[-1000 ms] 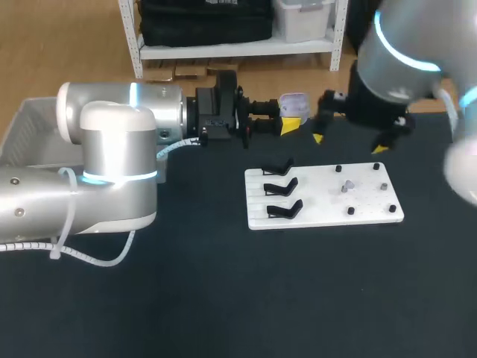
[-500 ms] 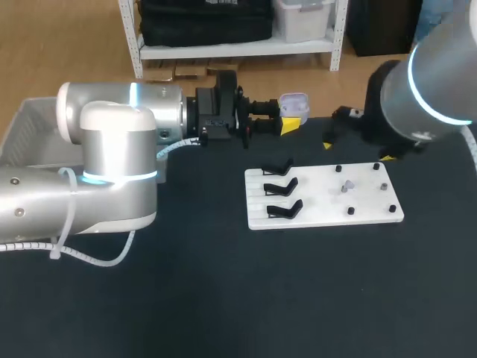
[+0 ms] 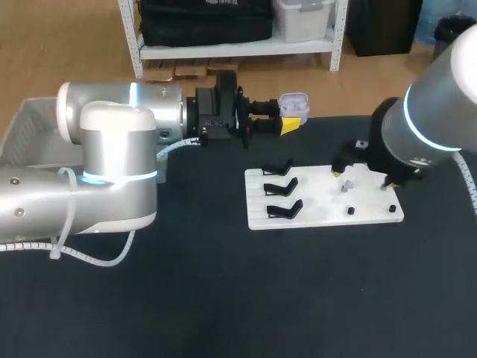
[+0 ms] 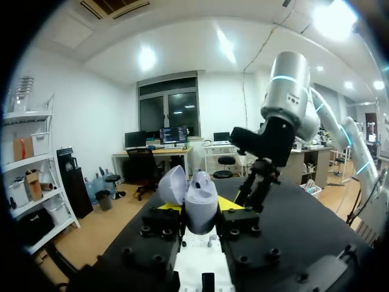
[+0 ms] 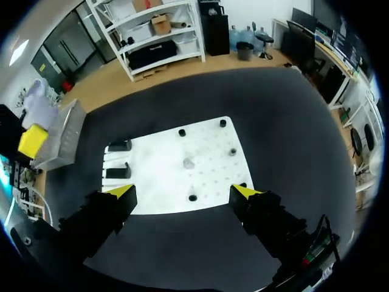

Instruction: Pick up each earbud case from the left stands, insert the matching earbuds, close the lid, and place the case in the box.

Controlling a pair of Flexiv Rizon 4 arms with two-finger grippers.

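Left hand [image 3: 288, 124] clamps open-lidded earbud case [image 4: 198, 194] aloft for loading; right hand [image 5: 182, 191], released, hangs over earbud [image 5: 188, 163] on board [image 5: 152, 176].

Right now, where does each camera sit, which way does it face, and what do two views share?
Head view: above and behind the robot, looking down on the table; both arms show, the left arm large in front.
Left wrist view: on the left wrist, looking along the left tool, shut on the open earbud case, toward the right arm.
Right wrist view: on the right wrist, looking down past the open right tool onto the white board.
Shared: head and right wrist views both show the board's black stands.
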